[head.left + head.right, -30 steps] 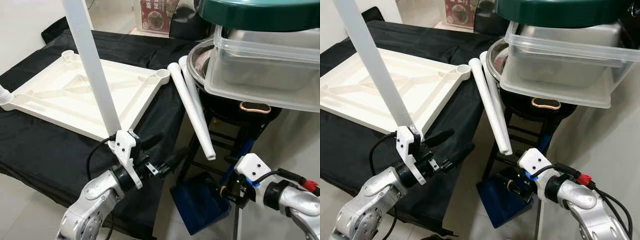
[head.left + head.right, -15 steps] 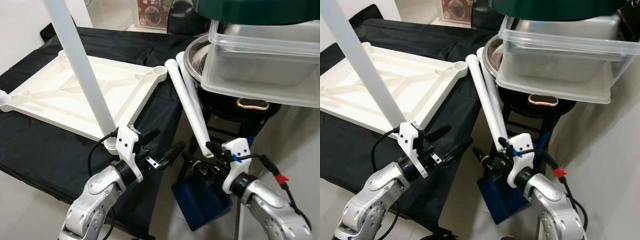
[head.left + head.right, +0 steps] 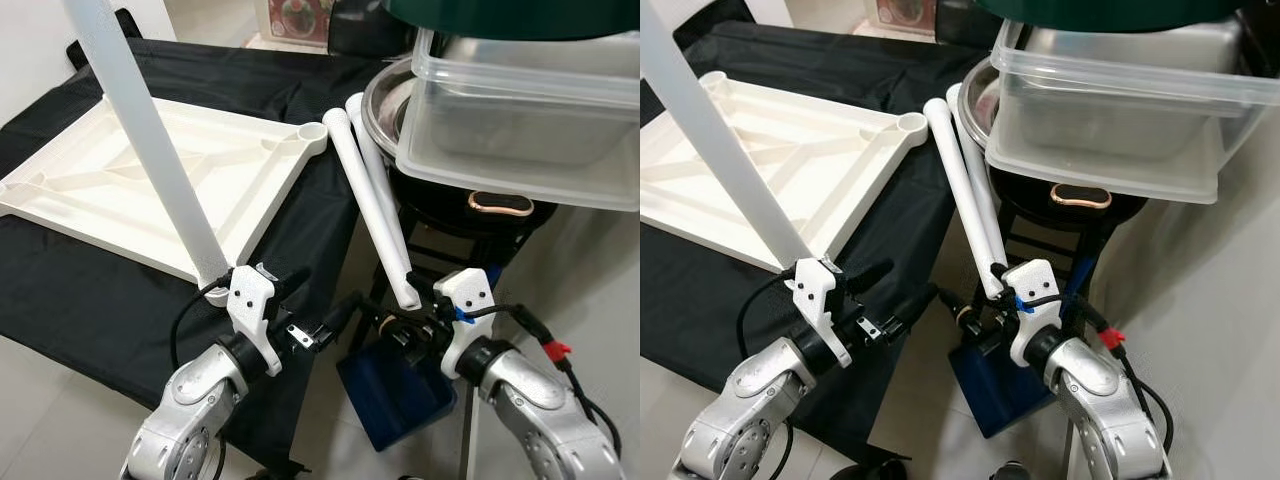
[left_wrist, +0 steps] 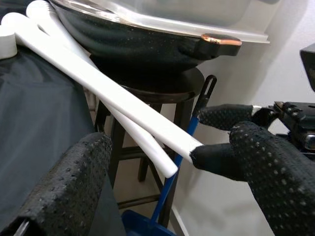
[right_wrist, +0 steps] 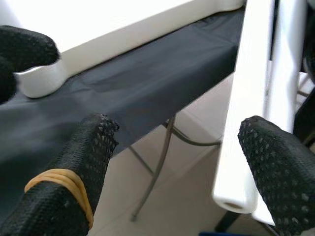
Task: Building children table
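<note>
Reaching in from low on the right, the right gripper (image 3: 975,312) has come to the free end of the nearer loose leg (image 3: 372,215), fingers spread and not yet clamped; pickup looks imminent. The left gripper (image 3: 318,320) stays open beside the fitted leg (image 3: 150,150). Beyond lies the upturned tabletop (image 3: 150,180) on black cloth (image 3: 90,300)
</note>
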`<state>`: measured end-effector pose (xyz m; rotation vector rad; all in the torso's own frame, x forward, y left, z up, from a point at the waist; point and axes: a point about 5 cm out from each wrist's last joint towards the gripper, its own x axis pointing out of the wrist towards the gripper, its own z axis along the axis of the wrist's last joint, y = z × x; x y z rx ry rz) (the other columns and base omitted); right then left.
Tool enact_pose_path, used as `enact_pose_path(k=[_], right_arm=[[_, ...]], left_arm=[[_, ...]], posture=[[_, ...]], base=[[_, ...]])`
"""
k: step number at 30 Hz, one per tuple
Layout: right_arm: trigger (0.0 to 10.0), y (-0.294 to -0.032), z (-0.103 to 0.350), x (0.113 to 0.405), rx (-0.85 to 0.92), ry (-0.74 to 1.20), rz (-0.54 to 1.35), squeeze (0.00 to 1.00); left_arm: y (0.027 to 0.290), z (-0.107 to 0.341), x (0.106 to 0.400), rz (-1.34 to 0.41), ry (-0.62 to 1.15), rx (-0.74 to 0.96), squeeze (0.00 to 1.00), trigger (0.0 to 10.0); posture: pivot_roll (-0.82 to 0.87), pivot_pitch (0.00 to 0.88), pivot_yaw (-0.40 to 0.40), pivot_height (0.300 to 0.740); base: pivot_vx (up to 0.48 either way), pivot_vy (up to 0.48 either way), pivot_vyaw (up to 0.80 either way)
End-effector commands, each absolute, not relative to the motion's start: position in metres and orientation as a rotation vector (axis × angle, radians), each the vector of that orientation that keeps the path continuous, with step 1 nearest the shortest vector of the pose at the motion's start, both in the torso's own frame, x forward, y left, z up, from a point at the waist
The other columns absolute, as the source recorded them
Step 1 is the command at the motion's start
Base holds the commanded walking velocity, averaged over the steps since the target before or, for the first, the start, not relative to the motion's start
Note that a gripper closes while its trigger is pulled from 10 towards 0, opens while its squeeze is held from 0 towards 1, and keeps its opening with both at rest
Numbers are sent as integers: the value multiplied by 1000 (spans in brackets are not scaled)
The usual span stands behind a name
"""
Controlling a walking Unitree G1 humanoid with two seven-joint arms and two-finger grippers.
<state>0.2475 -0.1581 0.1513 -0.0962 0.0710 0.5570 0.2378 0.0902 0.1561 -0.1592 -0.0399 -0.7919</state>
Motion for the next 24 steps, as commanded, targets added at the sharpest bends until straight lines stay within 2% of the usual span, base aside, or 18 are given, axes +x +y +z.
enact_pose_path(k=[1, 13, 19, 21, 24], right_arm=[[10000, -160, 146, 247, -115, 87, 547, 0], [10000, -158, 141, 247, -95, 86, 536, 0], [10000, -158, 138, 249, -87, 86, 528, 0], [10000, -160, 136, 251, -89, 89, 503, 0], [10000, -163, 134, 253, -94, 94, 468, 0]], left_arm=[[91, 156, 236, -791, -43, -150, 0, 10000], [95, 149, 238, -769, -32, -183, 0, 10000], [96, 147, 239, -757, -34, -190, 0, 10000], [96, 145, 240, -753, -28, -194, 0, 10000], [96, 144, 241, -757, -19, -194, 0, 10000]], posture=[[-110, 226, 31, 740], [-93, 222, 27, 740], [-81, 199, 17, 740], [-78, 165, 19, 740], [-79, 171, 18, 740]], base=[[0, 0, 0], [0, 0, 0], [0, 0, 0], [0, 0, 0], [0, 0, 0]])
